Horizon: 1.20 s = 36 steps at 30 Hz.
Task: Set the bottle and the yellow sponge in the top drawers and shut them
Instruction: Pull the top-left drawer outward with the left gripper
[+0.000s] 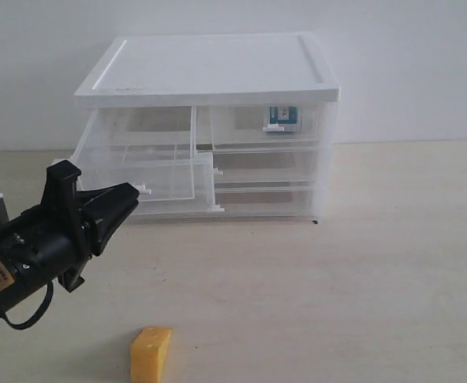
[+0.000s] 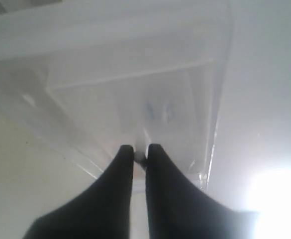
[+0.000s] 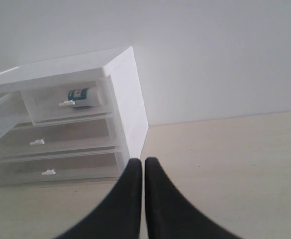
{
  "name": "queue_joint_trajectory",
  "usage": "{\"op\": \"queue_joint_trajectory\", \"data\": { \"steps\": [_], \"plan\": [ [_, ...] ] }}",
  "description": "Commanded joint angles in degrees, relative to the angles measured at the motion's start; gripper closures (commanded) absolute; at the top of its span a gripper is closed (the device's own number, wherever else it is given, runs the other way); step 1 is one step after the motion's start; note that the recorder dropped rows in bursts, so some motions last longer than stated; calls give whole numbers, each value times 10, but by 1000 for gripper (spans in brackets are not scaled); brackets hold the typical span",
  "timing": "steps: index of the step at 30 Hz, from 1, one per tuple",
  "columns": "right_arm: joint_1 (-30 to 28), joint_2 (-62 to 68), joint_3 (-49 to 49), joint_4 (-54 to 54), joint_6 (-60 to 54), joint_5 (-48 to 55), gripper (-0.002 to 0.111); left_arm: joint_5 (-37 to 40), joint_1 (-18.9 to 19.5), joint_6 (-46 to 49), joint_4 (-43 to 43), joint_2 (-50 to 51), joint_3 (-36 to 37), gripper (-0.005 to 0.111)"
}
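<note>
The top left drawer (image 1: pixel 165 177) is pulled out of the white cabinet (image 1: pixel 209 76), and nothing shows inside it. My left gripper (image 1: pixel 137 192) is shut on its small white tab handle (image 2: pixel 141 156), which sits pinched between the black fingertips (image 2: pixel 127 152). The top right drawer (image 1: pixel 245 132) is pushed in, and the bottle (image 1: pixel 283 117) with its teal label lies behind its clear front (image 3: pixel 80 94). The yellow sponge (image 1: pixel 151 353) rests on the table near the front edge, below the left arm. My right gripper (image 3: pixel 144 162) hangs shut and empty over the table, to the right of the cabinet.
Two full-width clear drawers (image 1: pixel 265 169) under the top ones are pushed in. The beige table (image 1: pixel 361 271) runs wide to the right of and in front of the cabinet. A white wall stands behind it.
</note>
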Motion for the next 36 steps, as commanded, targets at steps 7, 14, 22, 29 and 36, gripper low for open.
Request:
{"op": "queue_joint_trajectory", "data": {
  "steps": [7,14,22,29,36],
  "plan": [
    [-1,-2,0,1,-4,-3,108,-9,-5,22,18,-32,46,103],
    [-1,-2,0,1,-4,-1,108,-9,-5,33,35,-43,52,103],
    [-1,-2,0,1,-4,2,108,-9,-5,39,51,-43,52,96],
    [-1,-2,0,1,-2,3,108,-9,-5,46,82,-43,52,49],
    [-1,-2,0,1,-2,3,108,-9,-5,46,140,-43,52,44]
  ]
}}
